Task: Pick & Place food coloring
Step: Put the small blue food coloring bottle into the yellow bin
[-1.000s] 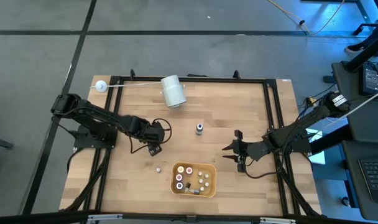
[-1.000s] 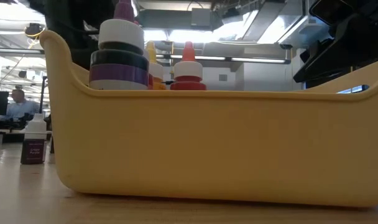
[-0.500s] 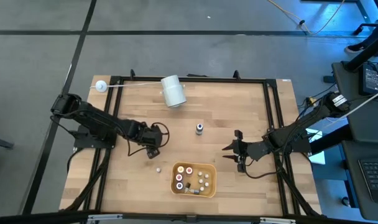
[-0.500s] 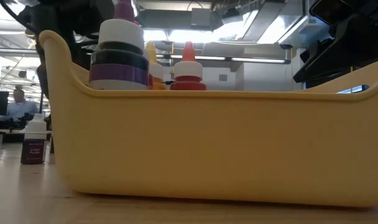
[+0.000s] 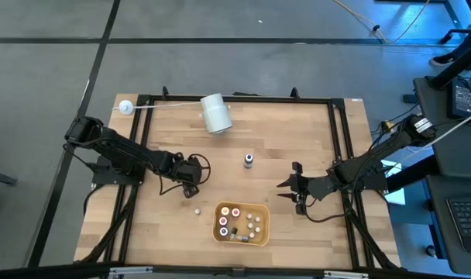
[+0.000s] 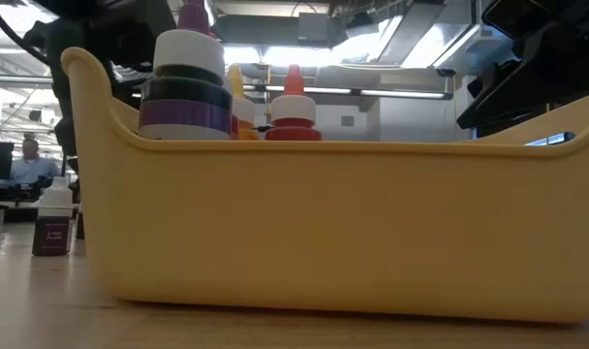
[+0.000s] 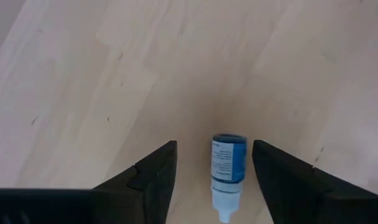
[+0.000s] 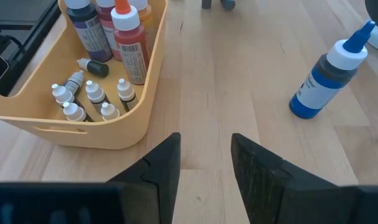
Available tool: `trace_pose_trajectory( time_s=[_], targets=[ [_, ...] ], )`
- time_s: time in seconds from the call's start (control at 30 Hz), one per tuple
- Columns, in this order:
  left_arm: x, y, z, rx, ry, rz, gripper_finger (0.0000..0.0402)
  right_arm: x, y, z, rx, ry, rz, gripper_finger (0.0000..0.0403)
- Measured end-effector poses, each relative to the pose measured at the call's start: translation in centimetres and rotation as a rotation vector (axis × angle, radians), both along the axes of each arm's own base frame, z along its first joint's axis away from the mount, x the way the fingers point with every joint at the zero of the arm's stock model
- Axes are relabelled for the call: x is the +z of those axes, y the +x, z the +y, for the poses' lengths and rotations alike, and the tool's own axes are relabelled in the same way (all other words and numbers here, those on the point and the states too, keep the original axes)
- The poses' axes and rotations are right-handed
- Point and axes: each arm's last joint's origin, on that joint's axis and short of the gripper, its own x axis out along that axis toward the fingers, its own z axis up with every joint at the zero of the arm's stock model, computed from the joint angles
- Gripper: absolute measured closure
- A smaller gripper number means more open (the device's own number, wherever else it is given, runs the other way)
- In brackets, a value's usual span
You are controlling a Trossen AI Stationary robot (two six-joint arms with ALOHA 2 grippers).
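A small dropper bottle (image 7: pixel 228 167) with a blue body and a white cap sits on the wood between the fingers of my open left gripper (image 7: pixel 214 146), and neither finger touches it. From above it shows as a white dot (image 5: pixel 197 209), just nearer the table's near edge than my left gripper (image 5: pixel 191 186). In the low view a small white-capped bottle (image 6: pixel 54 223) stands upright left of the bin. Several more tiny dropper bottles (image 8: pixel 89 99) lie in the yellow bin (image 5: pixel 259 232). My right gripper (image 8: pixel 204 146) waits open to the right of the bin (image 5: pixel 296 194).
A larger blue bottle (image 5: pixel 249 160) stands mid-table, also seen in the right wrist view (image 8: pixel 329 81). Tall bottles (image 8: pixel 124 37) stand in the bin's left part. A white roll (image 5: pixel 215 113) and a white ball on a rod (image 5: pixel 125 107) lie at the far edge.
My left gripper has moved toward the table's near edge and down, closing in on the small bottle; its arm now shows at the low view's upper left. The bottle and the right arm have kept still.
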Motion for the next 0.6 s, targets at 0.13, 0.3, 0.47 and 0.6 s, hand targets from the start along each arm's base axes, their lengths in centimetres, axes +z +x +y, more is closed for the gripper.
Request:
trace_pose_trajectory(
  time_s=[0.13, 0.3, 0.47, 0.6],
  targets=[
    [-0.9, 0.3, -0.1, 0.003, -0.001, 0.034, 0.0219, 0.0, 0.0, 0.0, 0.0, 0.0, 0.0, 0.0258],
    [-1.6, 0.6, -0.1, -0.006, -0.001, 0.059, 0.0239, 0.0, 0.0, 0.0, 0.0, 0.0, 0.0, 0.0258],
    [-1.3, 0.7, -0.2, -0.045, 0.001, 0.052, 0.0272, 0.0, 0.0, 0.0, 0.0, 0.0, 0.0, 0.0258],
    [-1.0, 1.0, -0.3, -0.118, 0.019, 0.06, 0.031, 0.0, 0.0, 0.0, 0.0, 0.0, 0.0, 0.0258]
  ],
)
